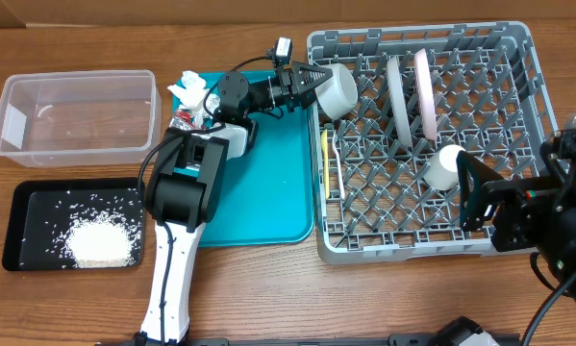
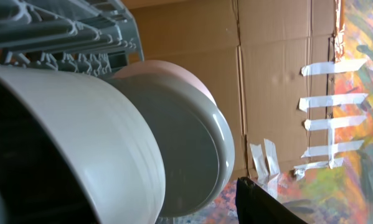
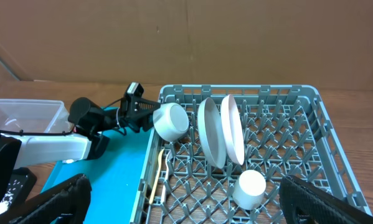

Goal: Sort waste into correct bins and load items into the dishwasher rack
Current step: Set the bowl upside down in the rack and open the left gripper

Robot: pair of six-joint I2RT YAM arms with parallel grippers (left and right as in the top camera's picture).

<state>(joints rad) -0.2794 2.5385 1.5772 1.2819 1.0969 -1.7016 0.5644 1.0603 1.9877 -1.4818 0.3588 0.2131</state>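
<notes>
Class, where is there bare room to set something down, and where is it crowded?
Free: teal plastic tray's front half; grey pegged rack's right side, past the small white cup. Crowded: rack's back-left, with whitish bowl and two upright plates.

wooden table (image 1: 268,288) carries clear tub (image 1: 76,117), black tray (image 1: 20,246), teal tray (image 1: 268,192), grey rack (image 1: 422,249).

Left arm (image 1: 182,192) is standing folded at the elbow with its forearm pointing right. Its end effector (image 1: 312,85) is clamping the whitish bowl (image 1: 338,88), wrist rolled sideways. Over on the right side, the right arm (image 1: 547,216) is sitting high, its end effector (image 3: 183,186) gaping wide, fingers (image 3: 49,202) spread far apart.
</notes>
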